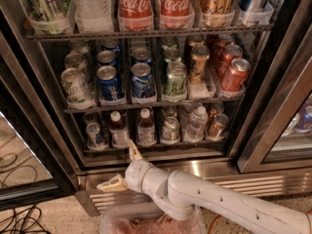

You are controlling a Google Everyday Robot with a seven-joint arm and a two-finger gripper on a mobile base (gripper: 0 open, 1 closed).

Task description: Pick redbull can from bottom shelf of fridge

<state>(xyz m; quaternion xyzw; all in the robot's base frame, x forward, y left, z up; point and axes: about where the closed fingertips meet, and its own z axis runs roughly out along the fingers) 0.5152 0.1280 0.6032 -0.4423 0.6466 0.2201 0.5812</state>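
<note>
The fridge stands open, with a steel frame and a dark interior. Its bottom shelf holds small bottles and cans in clear trays. The redbull can, slim and blue-and-silver, stands at the shelf's left end, with another can behind it. My gripper is open in front of the steel base, below the shelf and slightly right of the redbull can. One finger points up at the shelf edge. The gripper holds nothing.
Two brown bottles stand right of the redbull can, then a silver can, a clear bottle and a copper can. The rack above holds wider cans. A glass door is on the right. A plastic bin sits below the arm.
</note>
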